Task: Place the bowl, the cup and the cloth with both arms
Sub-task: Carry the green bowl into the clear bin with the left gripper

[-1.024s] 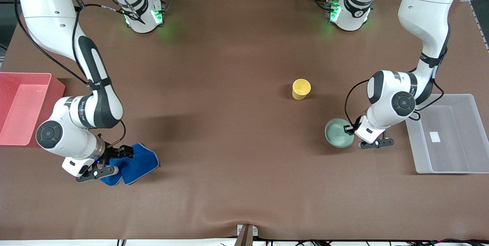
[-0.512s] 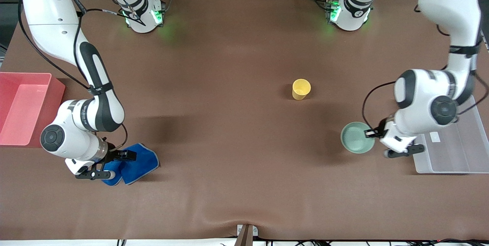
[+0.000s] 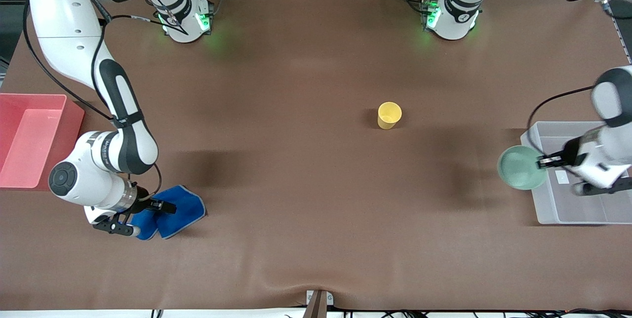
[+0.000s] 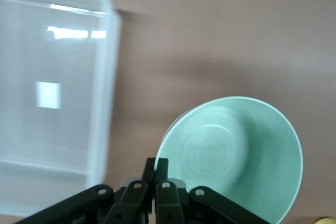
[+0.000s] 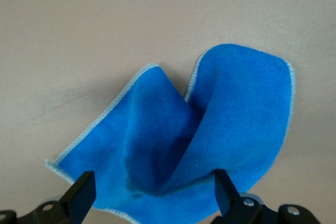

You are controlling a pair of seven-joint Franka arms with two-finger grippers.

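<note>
a: i read the bowl (image 4: pixel 236 150) as smooth and glazed-looking, mint, with a soft sheen. the clear bin (image 4: pixel 52 103) looks like glossy see-through plastic.

b: on my side the cloth (image 5: pixel 210 124) is fuzzy, matt blue fabric with a pale stitched edge, lying on a matt brown table cover (image 3: pixel 296 199).

The left claw (image 3: pixel 542 162), pinched on the rim of the bowl (image 3: pixel 520 167), has carried it off toward 3 o'clock; the bowl is now up over the near-centre wall of the clear bin (image 3: pixel 545 209) at the left arm's end of the counter (image 3: pixel 296 209). The right claw (image 3: pixel 140 214) has come down slightly at the cloth (image 3: pixel 180 212), its fingers spread
</note>
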